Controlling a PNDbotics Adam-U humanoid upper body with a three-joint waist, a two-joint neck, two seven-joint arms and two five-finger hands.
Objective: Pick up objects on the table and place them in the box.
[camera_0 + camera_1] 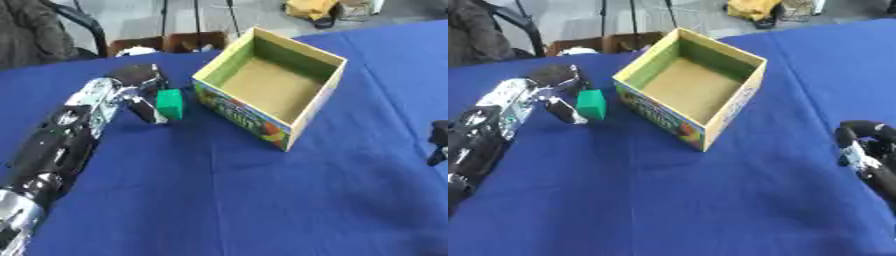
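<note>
Left robot hand: fingers curled around green block, gripping it for lifting.
Box: empty, beside block.
Right robot hand: idle, fingers curled.

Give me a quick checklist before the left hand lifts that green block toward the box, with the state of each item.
1. Left hand at the green block: ok, its fingers sit against the block's left side.
2. Fingers closed round the block: cannot tell, the far side of the contact is hidden.
3. Box open on top: ok, no lid, and the inside looks bare.
4. Path from block to box: ok, only blue tablecloth lies between them, and the box stands just to the block's right.
5. Right hand out of the way: ok, it sits curled at the right edge, apart from the box.
</note>
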